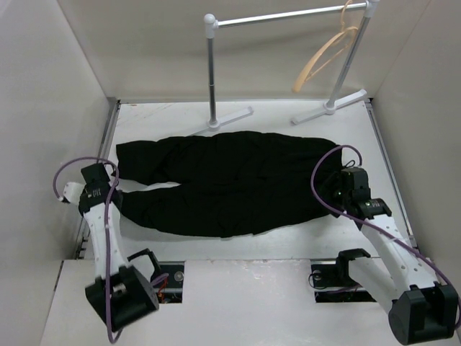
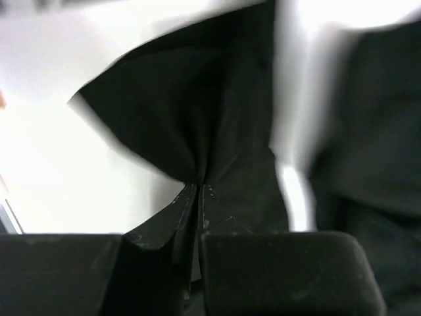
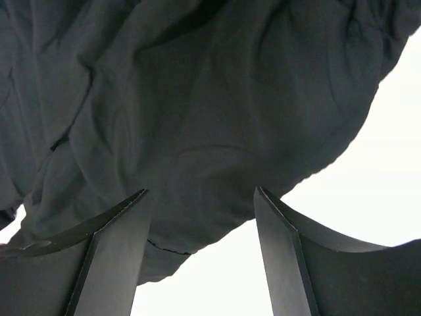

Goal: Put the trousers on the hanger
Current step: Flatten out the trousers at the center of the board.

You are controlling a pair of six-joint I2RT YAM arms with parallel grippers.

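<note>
Black trousers (image 1: 223,184) on white table (image 1: 288,241); tan hanger (image 1: 324,54) (rack (image 1: 211,72) white and silver)

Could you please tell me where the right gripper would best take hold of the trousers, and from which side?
Probably the waist end of the trousers, coming in from the right. The fabric lies flat there, its edge showing bare against the table, and the open right gripper has that edge between its fingers.

Top view: even, soft light, sharp, faint shadows under the rack (image 1: 211,72). Left wrist view: smeared with blur, table (image 2: 46,164) blown out white at 9 o'clock. Right wrist: trousers (image 3: 197,99) dim, white glare at 4 o'clock.
</note>
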